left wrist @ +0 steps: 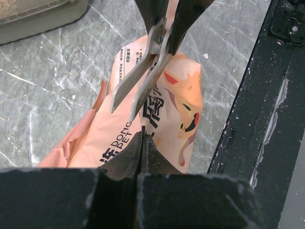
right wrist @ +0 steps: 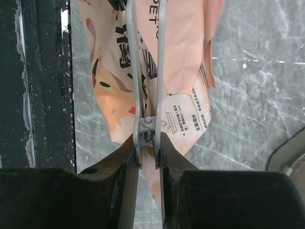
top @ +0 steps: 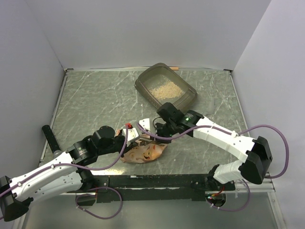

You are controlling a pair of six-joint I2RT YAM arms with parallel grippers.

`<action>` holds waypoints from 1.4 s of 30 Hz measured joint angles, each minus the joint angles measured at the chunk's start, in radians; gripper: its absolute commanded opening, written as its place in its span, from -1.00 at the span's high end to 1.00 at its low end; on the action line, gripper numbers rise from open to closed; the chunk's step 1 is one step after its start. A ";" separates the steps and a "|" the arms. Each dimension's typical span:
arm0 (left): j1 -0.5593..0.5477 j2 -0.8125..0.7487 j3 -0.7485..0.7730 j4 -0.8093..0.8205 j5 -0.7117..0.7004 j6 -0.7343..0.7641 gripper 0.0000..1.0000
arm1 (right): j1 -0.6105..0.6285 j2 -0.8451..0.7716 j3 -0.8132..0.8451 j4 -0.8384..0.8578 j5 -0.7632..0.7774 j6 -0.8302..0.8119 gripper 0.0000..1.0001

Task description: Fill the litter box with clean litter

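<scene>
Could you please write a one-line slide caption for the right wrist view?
Right hand holding a spring-loaded bag clip over the orange-pink printed bag lying on the grey marbled table.

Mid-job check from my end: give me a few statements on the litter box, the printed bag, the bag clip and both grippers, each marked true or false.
1. The litter box holds some clean litter. True.
2. The orange-pink bag stands upright inside the litter box. False: it lies crumpled on the table near the front edge, apart from the box.
3. The right gripper is closed on a bag clip, with the jaws reaching out over the bag. True.
4. The left gripper has its jaws wide open. False: they are shut, right at the bag; whether they pinch it I cannot tell.
</scene>
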 measured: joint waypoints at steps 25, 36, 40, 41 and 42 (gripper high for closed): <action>0.000 0.000 0.000 0.004 -0.030 0.000 0.75 | -0.013 -0.157 -0.039 -0.011 0.182 0.119 -1.00; 0.000 0.036 0.237 -0.135 -0.109 0.004 -0.38 | -0.061 -0.163 0.193 -0.033 0.423 0.444 -0.99; 0.001 0.040 0.354 -0.150 -0.144 0.003 -0.99 | -0.067 -0.170 0.196 -0.034 0.482 0.583 -1.00; 0.001 0.046 0.378 -0.150 -0.158 -0.002 -0.99 | -0.067 -0.172 0.196 -0.034 0.498 0.621 -1.00; 0.001 0.050 0.397 -0.148 -0.176 -0.004 -0.94 | -0.066 -0.175 0.196 -0.034 0.518 0.658 -1.00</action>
